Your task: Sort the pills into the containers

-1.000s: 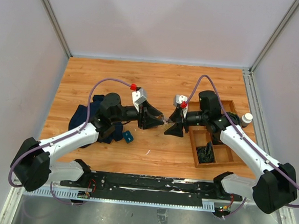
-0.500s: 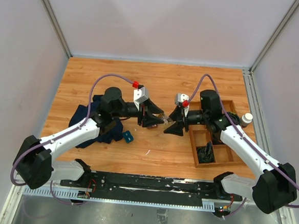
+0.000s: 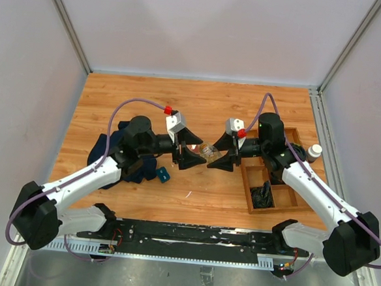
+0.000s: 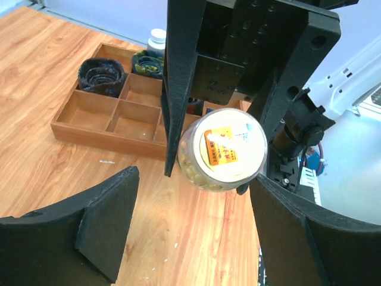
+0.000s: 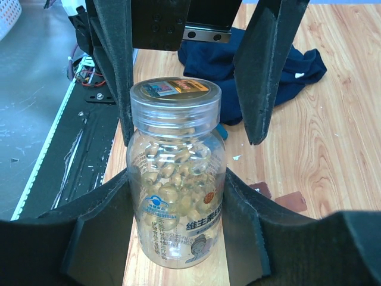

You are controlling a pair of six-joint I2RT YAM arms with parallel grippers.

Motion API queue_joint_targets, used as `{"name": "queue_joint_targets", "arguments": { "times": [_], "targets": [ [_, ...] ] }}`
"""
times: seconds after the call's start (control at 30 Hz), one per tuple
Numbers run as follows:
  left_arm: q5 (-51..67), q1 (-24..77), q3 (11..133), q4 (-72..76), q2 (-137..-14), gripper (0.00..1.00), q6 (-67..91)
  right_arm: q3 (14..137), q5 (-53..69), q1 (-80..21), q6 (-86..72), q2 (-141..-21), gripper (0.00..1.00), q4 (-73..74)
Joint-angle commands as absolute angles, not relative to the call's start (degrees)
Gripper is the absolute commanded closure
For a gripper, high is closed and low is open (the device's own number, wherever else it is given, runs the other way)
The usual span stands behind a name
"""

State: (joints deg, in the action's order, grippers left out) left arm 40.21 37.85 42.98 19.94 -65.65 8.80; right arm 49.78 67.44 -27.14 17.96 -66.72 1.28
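Wood tabletop [image 3: 147,101] below bottle [image 5: 175,250]: right pincer [image 5: 175,229] clamps it, left pincer [image 4: 193,199] spread either side of lid [image 5: 175,89], not gripping. Lid on, so prob. no pills [image 5: 172,179] sorted yet.

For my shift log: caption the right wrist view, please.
Right jaws grip a clear pill bottle, lid on, while left jaws stand open either side of the lid.

Top view overlooks the whole desk [image 3: 148,94] from above; wrist views face each other closely, sharing the bottle [image 4: 221,149].

Pill bottle [image 5: 176,196], front print: Chinese "维生素"; remaining characters too blurred to read.
Lid sticker [image 4: 225,148]: orange, print illegible.
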Motion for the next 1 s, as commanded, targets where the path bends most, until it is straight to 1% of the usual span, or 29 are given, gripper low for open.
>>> {"name": "queue_joint_targets", "arguments": {
  "times": [0.0, 0.03, 0.1, 0.13, 0.17, 0.2, 0.37, 0.5, 0.67, 0.77, 0.9, 0.97],
  "targets": [
    [40.0, 37.8, 40.6, 19.5, -62.4, 0.2, 7.9, 51.2, 70.3, -27.2, 17.6, -65.4, 0.98, -0.6],
    [40.1, 37.8, 39.7, 20.3, -61.4, 0.19, 8.2, 51.1, 70.4, -27.2, 17.6, -65.3, 0.98, -0.6],
    [39.9, 37.8, 37.2, 22.8, -59.0, 0.09, 9.4, 51.1, 70.4, -27.0, 17.6, -65.4, 0.98, -0.6],
    [39.6, 37.8, 35.6, 24.5, -57.5, 0.08, 10.4, 51.1, 70.4, -26.9, 17.7, -65.3, 0.98, -0.6],
    [39.5, 37.8, 34.3, 26.2, -56.0, 0.03, 11.3, 51.1, 70.4, -26.8, 17.8, -65.3, 0.98, -0.5],
    [39.2, 37.8, 32.8, 27.9, -54.4, 0.01, 12.9, 51.0, 70.4, -26.8, 17.8, -65.3, 0.98, -0.6],
    [33.7, 37.7, 27.4, 33.9, -46.7, 0.01, 22.8, 50.9, 70.1, -26.7, 18.1, -65.6, 0.98, -0.5],
    [28.3, 37.7, 26.4, 36.9, -44.2, 0.01, 34.5, 50.8, 69.6, -26.7, 18.5, -65.9, 0.98, -0.4],
    [21.1, 37.8, 28.6, 34.2, -44.6, 0.08, 44.8, 50.9, 68.8, -26.7, 18.9, -66.2, 0.98, 0.0],
    [15.7, 39.6, 31.4, 28.5, -44.5, 0.1, 45.2, 51.1, 67.7, -26.7, 19.2, -66.5, 0.98, 0.5],
    [-0.2, 46.7, 37.2, 16.1, -45.3, 0.1, 39.0, 51.6, 65.2, -26.7, 19.6, -67.5, 0.98, 1.5],
    [-5.5, 48.8, 40.4, 10.2, -47.2, 0.11, 38.0, 51.9, 64.1, -26.7, 19.6, -67.9, 0.98, 1.9]
  ]
}}
